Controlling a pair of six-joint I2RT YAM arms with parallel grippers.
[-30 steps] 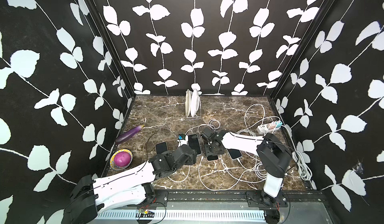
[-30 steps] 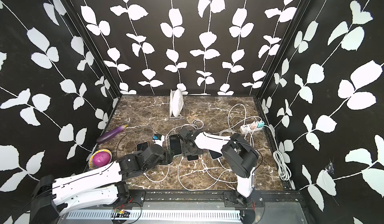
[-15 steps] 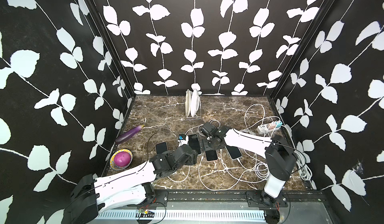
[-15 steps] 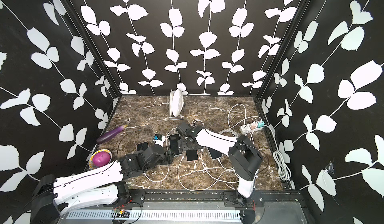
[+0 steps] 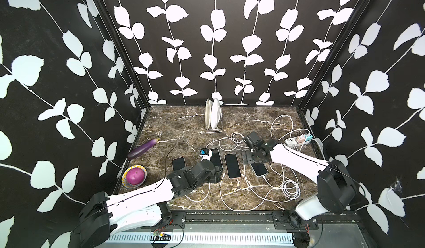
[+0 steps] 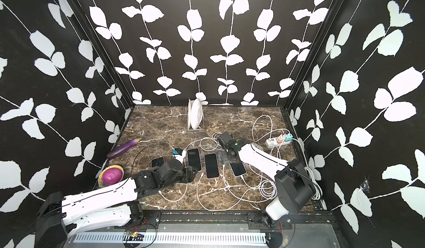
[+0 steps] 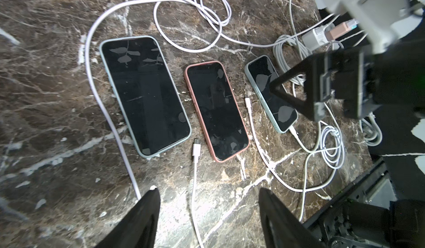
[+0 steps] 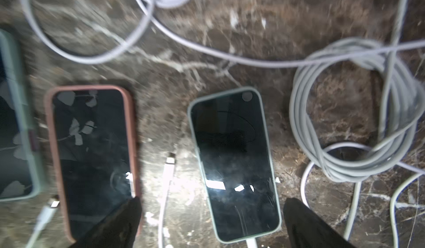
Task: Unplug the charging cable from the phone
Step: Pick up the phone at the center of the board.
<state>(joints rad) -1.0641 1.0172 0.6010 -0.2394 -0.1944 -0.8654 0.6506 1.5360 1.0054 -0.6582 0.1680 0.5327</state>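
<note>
Several phones lie in a row on the marble table. A small green-cased phone [image 5: 259, 169] [image 8: 234, 161] [image 7: 271, 92] has a white charging cable [image 8: 251, 243] [image 7: 294, 133] plugged into its near end. My right gripper [image 8: 211, 203] [image 5: 247, 159] hovers open above it; its fingers straddle the plugged end and a loose plug [image 8: 169, 164]. A pink-cased phone [image 7: 216, 110] and a large green-cased phone [image 7: 145, 95] have no cable in them. My left gripper [image 7: 208, 194] [image 5: 217, 175] is open in front of these two, empty, with a loose cable [image 7: 195, 157] running between its fingers.
A power strip [image 5: 299, 141] at the right edge feeds tangled white cables, with a coil [image 5: 291, 188] near the front. A plate rack [image 5: 213, 118] stands at the back. An eggplant [image 5: 143, 148], a bowl [image 5: 134, 176] and a fourth phone [image 5: 179, 163] lie to the left.
My right gripper has opened wide and shifted right from the middle phones to above the small green-cased one. The left gripper opened slightly and stayed in place.
</note>
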